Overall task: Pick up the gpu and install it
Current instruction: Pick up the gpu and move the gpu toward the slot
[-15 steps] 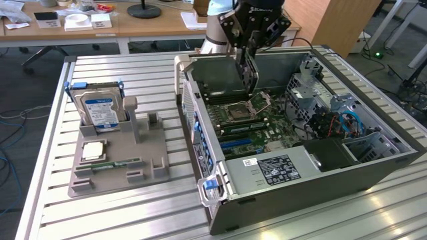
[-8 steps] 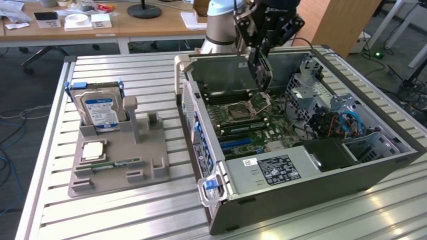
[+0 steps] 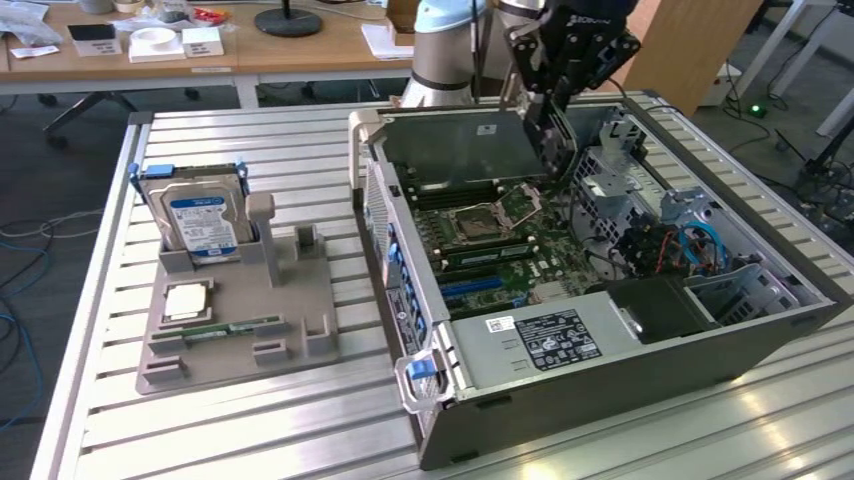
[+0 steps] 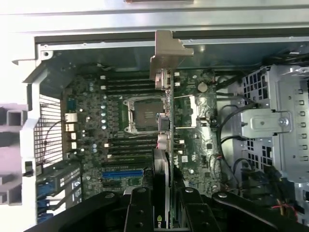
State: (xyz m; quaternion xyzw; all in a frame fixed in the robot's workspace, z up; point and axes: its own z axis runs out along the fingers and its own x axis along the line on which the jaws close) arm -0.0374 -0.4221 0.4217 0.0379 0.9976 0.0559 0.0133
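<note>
My gripper (image 3: 558, 92) hangs over the far end of the open computer case (image 3: 400, 250) and is shut on the gpu (image 3: 547, 145). The card is held on edge, pointing down into the case. In the wrist view the gpu (image 4: 163, 166) shows edge-on between my fingers (image 4: 140, 210), with its silver end bracket (image 4: 165, 55) at the end away from me. It hovers above the green motherboard (image 4: 111, 121), in line with the empty processor socket (image 4: 142, 116), and is not seated in any slot.
A blue expansion slot (image 4: 123, 172) lies on the board near the gripper. A metal drive cage (image 4: 275, 121) and loose cables fill one side of the case. On the exterior view's left a grey holder (image 3: 240, 320) carries a hard drive (image 3: 200, 215), a processor (image 3: 187, 300) and a memory stick (image 3: 234, 328).
</note>
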